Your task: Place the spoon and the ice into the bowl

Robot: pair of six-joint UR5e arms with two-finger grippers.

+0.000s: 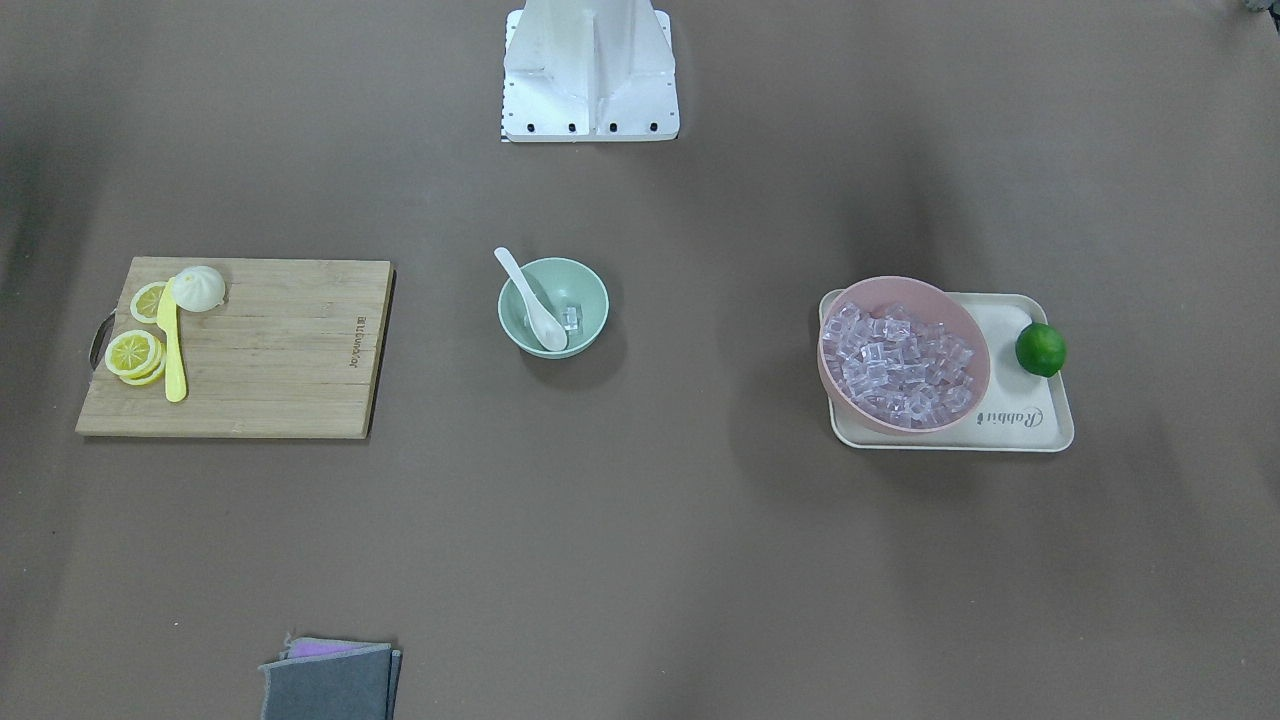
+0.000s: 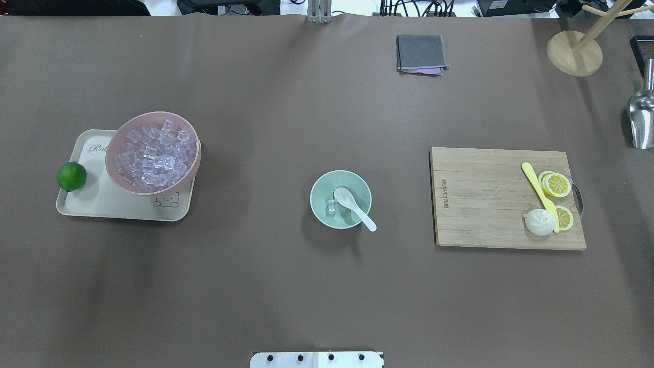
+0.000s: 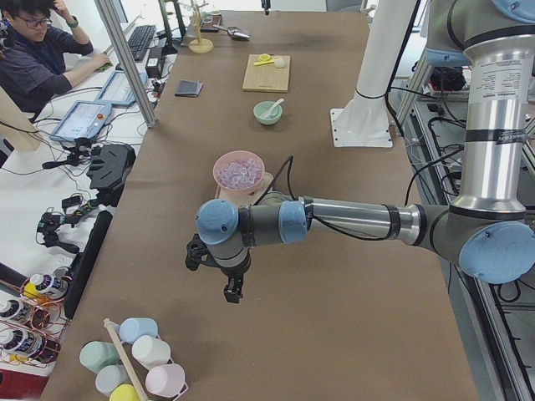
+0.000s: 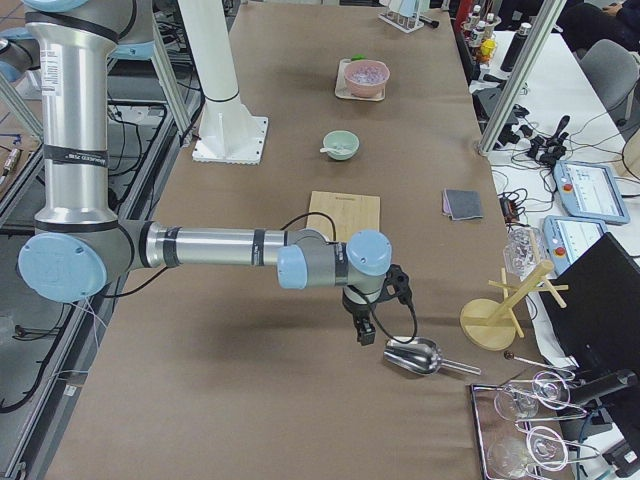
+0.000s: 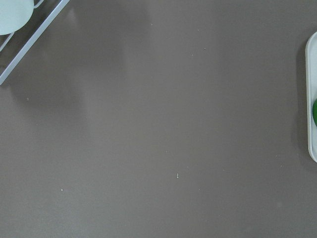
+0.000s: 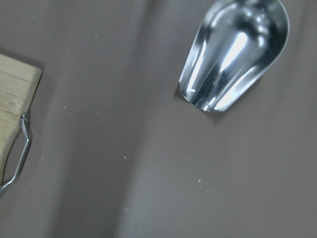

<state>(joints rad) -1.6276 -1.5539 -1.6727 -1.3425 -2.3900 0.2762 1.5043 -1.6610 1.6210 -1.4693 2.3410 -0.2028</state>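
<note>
The mint-green bowl (image 1: 553,306) stands at the table's middle and also shows in the overhead view (image 2: 341,199). The white spoon (image 1: 532,300) (image 2: 353,207) lies with its scoop inside the bowl and its handle over the rim. One clear ice cube (image 1: 571,318) (image 2: 331,206) lies in the bowl beside the scoop. My left gripper (image 3: 232,288) hangs over bare table far from the bowl, near the table's left end. My right gripper (image 4: 366,333) hangs near the right end. Both show only in the side views, so I cannot tell whether they are open or shut.
A pink bowl (image 2: 152,153) full of ice cubes sits on a cream tray (image 2: 97,202) with a lime (image 2: 71,176). A wooden cutting board (image 2: 485,199) holds lemon slices, a yellow knife (image 2: 539,189) and a bun. A grey cloth (image 2: 420,53), a metal scoop (image 6: 233,54) and a wooden stand (image 2: 575,51) lie further off.
</note>
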